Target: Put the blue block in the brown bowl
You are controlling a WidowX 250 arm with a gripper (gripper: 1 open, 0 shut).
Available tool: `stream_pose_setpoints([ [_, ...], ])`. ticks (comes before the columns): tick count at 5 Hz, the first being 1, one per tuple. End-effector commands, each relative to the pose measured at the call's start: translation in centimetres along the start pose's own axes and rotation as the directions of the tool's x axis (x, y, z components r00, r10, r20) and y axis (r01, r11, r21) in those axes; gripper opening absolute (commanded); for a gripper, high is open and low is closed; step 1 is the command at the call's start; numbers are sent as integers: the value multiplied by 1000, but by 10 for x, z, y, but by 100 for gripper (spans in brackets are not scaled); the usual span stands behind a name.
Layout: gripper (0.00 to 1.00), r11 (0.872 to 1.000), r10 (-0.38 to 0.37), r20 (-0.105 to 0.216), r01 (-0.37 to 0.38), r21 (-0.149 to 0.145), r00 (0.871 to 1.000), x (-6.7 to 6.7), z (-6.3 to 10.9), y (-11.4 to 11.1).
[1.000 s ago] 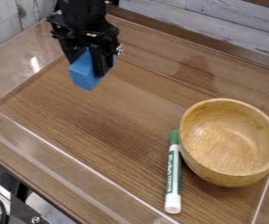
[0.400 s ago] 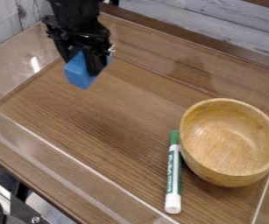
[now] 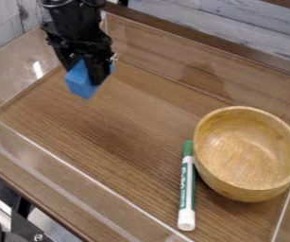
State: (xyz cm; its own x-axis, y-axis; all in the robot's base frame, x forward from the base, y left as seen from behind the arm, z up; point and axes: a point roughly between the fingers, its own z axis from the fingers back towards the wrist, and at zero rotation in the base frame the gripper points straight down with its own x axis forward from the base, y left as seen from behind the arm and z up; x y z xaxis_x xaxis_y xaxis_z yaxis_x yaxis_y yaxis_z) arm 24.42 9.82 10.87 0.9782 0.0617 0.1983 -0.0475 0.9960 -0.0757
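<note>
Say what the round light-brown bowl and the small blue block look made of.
Round light-brown bowl: looks like wood, smooth finish, going by the visible grain and thick rim.
Small blue block: matte, evenly coloured faces without clear highlights; painted wood, plastic or foam, can't tell which.

Bare wood lies between pincer [image 3: 89, 64] and bowl [image 3: 248, 154]; marker [image 3: 186, 186] lies beside the bowl.

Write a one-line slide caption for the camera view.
Gripper closed on a blue block, across the table from a brown bowl and marker.
</note>
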Motion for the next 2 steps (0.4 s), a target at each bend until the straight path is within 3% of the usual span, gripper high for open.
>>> stream_pose_setpoints([
  [1,0,1000,-6,39,6,9,999,4,14,-16],
  [2,0,1000,-11,37,11,2,999,2,18,-32],
])
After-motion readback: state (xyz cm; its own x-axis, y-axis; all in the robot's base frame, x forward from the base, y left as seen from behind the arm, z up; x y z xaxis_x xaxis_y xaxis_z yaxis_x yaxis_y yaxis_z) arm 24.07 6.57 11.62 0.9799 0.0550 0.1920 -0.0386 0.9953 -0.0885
